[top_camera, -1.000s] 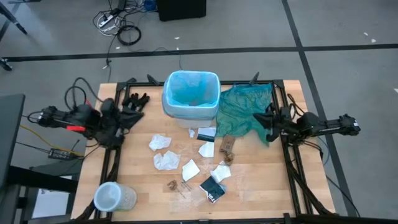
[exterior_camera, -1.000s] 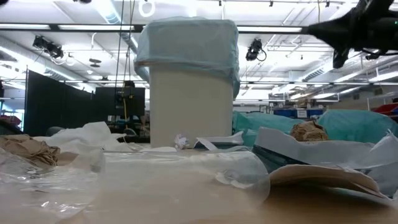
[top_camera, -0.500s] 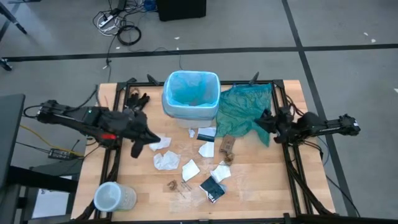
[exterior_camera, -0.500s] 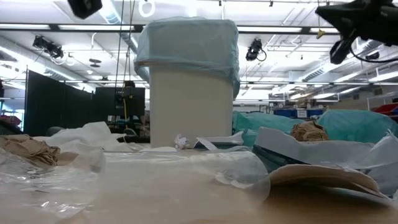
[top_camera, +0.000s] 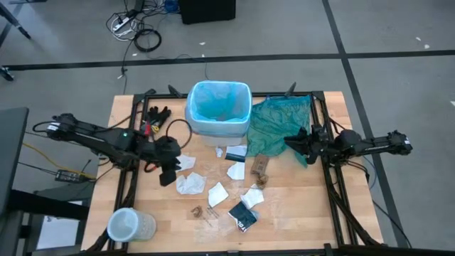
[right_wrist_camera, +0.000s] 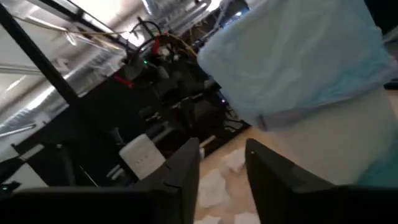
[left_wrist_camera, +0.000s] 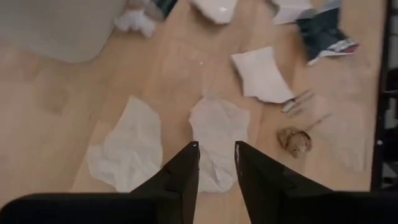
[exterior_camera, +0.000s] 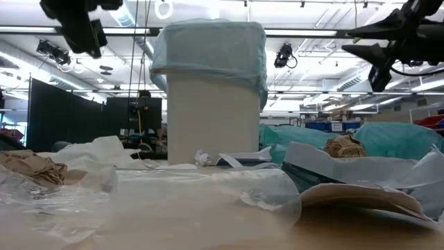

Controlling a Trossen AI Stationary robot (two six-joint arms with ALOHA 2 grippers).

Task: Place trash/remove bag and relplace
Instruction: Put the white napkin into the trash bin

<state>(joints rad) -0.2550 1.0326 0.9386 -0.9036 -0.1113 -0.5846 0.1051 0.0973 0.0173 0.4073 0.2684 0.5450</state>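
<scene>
The white bin stands at the table's far middle, lined with the light blue bag, whose edge folds over the rim. Trash lies scattered in front of it: crumpled white papers, a dark wrapper, brown bits. My left gripper hangs open above the crumpled papers, pointing down, touching nothing. My right gripper is open, held level above the teal-green bag, pointing toward the bin.
Black gloves lie left of the bin. A clear round container stands at the near left corner. Black frame rails run along both sides. Clear plastic bits lie near the front edge.
My left gripper has swung from the table's left edge toward the middle, moving rightward and nearer, and now hangs pointing down over the crumpled white papers. My right gripper has shifted slightly left toward the bin. No object has moved.
</scene>
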